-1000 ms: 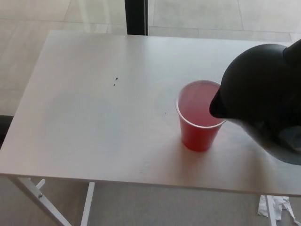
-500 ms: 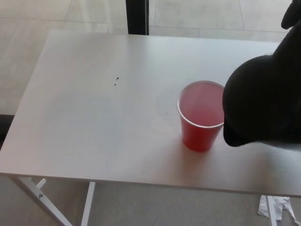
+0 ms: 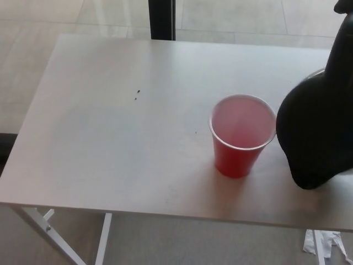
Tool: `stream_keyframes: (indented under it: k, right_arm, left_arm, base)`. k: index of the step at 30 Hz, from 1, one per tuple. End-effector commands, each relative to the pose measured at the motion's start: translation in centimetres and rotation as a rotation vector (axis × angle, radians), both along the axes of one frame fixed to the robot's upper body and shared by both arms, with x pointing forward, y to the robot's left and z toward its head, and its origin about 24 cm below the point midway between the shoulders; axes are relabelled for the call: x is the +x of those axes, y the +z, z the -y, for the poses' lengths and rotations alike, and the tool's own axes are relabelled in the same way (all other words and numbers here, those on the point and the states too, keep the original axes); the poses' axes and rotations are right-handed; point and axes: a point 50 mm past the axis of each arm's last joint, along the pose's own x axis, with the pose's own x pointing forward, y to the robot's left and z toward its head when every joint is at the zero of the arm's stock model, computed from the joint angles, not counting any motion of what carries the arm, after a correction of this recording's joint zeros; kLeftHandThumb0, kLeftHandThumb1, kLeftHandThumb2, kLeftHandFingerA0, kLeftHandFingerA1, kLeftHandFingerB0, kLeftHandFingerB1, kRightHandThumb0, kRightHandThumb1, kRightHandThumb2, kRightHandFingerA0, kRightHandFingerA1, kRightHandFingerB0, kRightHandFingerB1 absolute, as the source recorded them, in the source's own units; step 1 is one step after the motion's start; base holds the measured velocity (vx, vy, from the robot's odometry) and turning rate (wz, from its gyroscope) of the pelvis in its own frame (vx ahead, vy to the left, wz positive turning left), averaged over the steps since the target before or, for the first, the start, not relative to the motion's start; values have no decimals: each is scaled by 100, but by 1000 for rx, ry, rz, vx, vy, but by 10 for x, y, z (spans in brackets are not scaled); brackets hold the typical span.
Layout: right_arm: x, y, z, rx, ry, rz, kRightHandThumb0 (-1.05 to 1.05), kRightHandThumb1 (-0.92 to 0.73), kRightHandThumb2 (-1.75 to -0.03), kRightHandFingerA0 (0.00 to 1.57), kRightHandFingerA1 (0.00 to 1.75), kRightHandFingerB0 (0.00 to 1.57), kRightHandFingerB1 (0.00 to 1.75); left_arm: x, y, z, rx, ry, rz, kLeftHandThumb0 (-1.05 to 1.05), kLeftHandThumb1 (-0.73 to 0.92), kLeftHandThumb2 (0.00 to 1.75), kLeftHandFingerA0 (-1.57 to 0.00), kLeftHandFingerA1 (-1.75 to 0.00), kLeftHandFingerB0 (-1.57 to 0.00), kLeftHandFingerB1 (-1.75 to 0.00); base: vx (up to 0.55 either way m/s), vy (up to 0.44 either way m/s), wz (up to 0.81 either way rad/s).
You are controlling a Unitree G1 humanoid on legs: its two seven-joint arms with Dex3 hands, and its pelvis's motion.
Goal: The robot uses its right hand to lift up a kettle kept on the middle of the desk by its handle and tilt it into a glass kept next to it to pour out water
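A red plastic cup (image 3: pixel 238 144) stands upright on the white desk (image 3: pixel 110 143), right of centre, its inside pale pink. The black kettle (image 3: pixel 317 135) hangs just right of the cup at the picture's right edge, with a narrow gap between them. Its rounded body faces the cup and its lowest tip is near the desk's front. A black shape rising from the kettle to the top right corner is my right hand (image 3: pixel 343 22) on the handle. Black on black, so the grip is hard to make out. My left hand does not show.
The desk's left half holds only two tiny dark specks (image 3: pixel 137 95). A dark post (image 3: pixel 161 19) stands behind the far edge. White desk legs (image 3: pixel 49 232) show below the front edge, with crumpled paper (image 3: pixel 322 243) on the floor at lower right.
The kettle has swung away from over the cup's rim, moving right and lower, so the whole rim of the cup now shows. The cup has stayed put.
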Motion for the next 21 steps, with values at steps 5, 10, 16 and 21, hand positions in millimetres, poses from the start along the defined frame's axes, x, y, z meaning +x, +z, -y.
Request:
stream_keyframes:
  k: [5,10,16,21]
  right_arm:
    - [-3,42,15,127,-75,86,-27,-44,-127,98,175,76,140]
    - [-2,43,18,133,-80,119,-23,-50,-109,98,175,76,104]
    - [-2,37,16,148,-97,103,-22,-49,-104,97,175,74,110]
    - [-1,37,15,137,-94,133,-33,-50,-114,118,136,83,111]
  left_arm:
    - [-7,4,-6,6,10,-4,-77,62,60,-89,-58,-71,-53]
    - [-9,4,-7,17,6,-15,-80,62,60,-89,-58,-71,-53]
    - [-12,1,-7,-2,23,-21,-78,62,60,-89,-57,-70,-52]
    - [-11,2,-7,9,13,-16,-78,62,60,-91,-59,-72,-53]
  base:
    - [0,0,0]
    - [0,0,0]
    - [0,0,0]
    - [0,0,0]
